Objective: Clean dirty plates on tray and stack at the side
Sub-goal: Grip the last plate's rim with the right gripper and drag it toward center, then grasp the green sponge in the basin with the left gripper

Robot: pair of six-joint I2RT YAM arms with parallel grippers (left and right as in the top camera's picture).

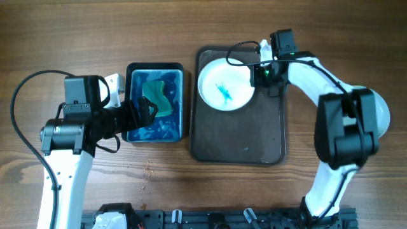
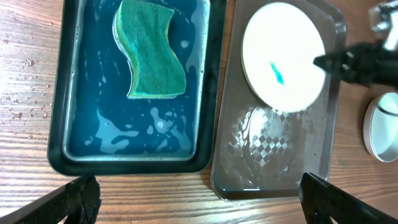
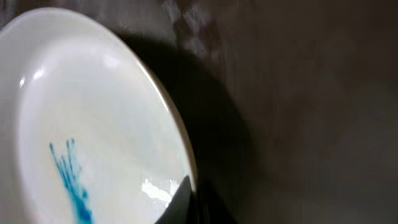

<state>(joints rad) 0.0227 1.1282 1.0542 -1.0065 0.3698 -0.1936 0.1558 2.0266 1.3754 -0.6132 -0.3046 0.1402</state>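
Streaks of turquoise (image 1: 224, 92) mark the middle of the white plate (image 1: 226, 83), which we find in the far left corner of the dark brown tray (image 1: 241, 137). At the plate's right rim we see the right gripper (image 1: 257, 74) with its black fingers (image 3: 186, 202) brought together on the edge. From the right wrist view the rim there appears raised, with a deep shadow on the tray beneath it. We make out a second white plate (image 2: 382, 127) on the wooden table (image 1: 95, 32), just beside the tray's right edge and partly cut off by the frame; we cannot tell whether more lie under it.

Left of the tray and close beside it stands a black basin (image 1: 156, 65) of blue water, and we see a green sponge (image 1: 159, 95) lying in its far half. The left gripper (image 1: 145, 113) hovers over the basin's left side with its fingers (image 2: 74, 199) spread wide, holding nothing. We also note a wet sheen (image 2: 261, 143) on the bare tray floor near the plate, and water droplets (image 2: 25, 87) on the table left of the basin
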